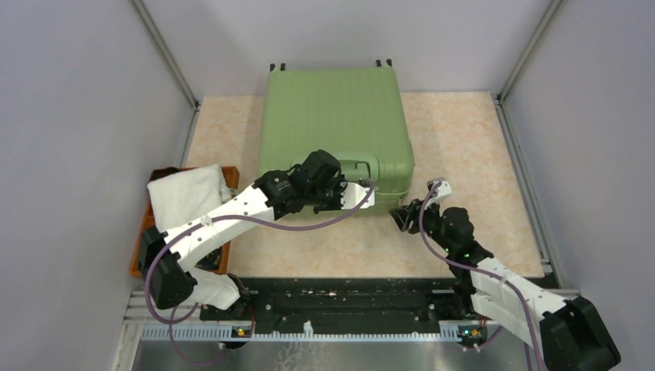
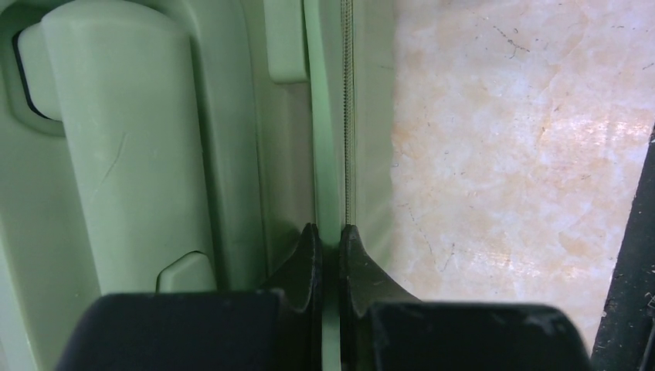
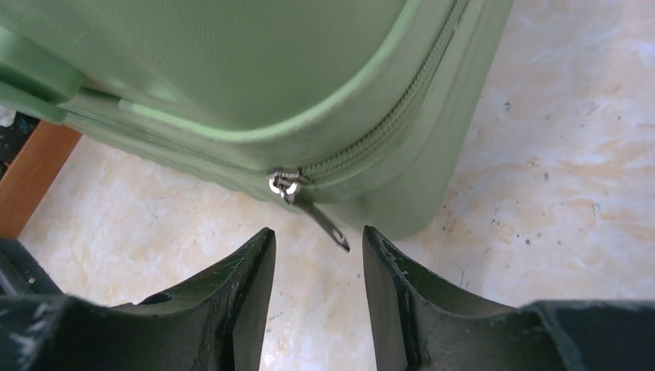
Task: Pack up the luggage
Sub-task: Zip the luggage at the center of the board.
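The luggage (image 1: pixel 332 124) lies flat and closed at the back middle of the table, ribbed green shell up. My left gripper (image 1: pixel 369 193) is at its front side beside the green handle (image 2: pixel 131 154). In the left wrist view the gripper (image 2: pixel 330 232) is shut on the thin green rim (image 2: pixel 330 139) next to the zipper line. My right gripper (image 1: pixel 405 216) is open by the front right corner. In the right wrist view (image 3: pixel 318 236) it stands just short of the metal zipper pull (image 3: pixel 317 215), which hangs between the fingertips without touching them.
An orange-brown tray (image 1: pixel 144 243) at the left holds a folded white towel (image 1: pixel 185 193). Grey walls enclose the beige table (image 1: pixel 471 147). The black base rail (image 1: pixel 347 305) runs along the near edge.
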You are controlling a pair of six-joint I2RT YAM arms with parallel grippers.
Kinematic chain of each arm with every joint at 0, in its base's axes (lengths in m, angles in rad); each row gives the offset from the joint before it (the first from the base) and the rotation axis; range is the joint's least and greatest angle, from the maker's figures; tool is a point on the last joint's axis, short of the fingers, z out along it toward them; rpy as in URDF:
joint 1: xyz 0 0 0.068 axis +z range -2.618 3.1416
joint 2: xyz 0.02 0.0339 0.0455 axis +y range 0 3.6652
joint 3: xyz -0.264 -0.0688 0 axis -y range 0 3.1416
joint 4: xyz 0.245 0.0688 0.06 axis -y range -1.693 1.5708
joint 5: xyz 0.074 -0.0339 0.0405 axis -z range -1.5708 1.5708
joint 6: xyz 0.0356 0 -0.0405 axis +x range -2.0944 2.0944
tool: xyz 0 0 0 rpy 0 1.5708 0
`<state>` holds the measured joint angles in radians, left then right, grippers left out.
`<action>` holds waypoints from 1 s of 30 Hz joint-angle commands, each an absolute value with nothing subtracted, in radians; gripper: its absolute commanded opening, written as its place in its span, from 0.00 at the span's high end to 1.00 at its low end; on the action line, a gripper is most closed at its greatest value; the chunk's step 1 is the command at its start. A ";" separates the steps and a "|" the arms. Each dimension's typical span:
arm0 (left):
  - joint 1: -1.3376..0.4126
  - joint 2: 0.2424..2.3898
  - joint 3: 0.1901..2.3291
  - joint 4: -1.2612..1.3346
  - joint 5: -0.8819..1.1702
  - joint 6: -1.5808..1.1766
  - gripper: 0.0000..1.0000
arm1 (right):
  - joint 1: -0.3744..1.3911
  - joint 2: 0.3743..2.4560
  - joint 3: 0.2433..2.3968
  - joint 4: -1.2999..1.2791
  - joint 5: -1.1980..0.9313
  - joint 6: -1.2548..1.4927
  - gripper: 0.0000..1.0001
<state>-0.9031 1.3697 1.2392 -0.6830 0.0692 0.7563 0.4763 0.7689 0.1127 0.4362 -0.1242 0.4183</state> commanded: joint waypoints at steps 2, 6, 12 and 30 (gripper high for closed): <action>-0.920 1.208 1.362 -0.291 0.040 0.861 1.00 | 0.463 0.868 0.203 0.580 -0.144 0.357 0.55; -0.920 1.201 1.352 -0.298 0.041 0.859 1.00 | 0.462 0.881 0.218 0.602 -0.153 0.354 0.58; -0.920 1.202 1.325 -0.301 0.052 0.848 1.00 | 0.461 0.828 0.226 0.586 -0.144 0.365 0.61; -0.920 1.218 1.261 -0.304 0.080 0.823 1.00 | 0.462 0.807 0.225 0.574 -0.164 0.423 0.76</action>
<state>-0.9024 1.3540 1.1973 -0.6556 0.0711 0.7532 0.4683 0.8162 0.1589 0.4679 -0.1867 0.4244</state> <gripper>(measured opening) 0.054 0.299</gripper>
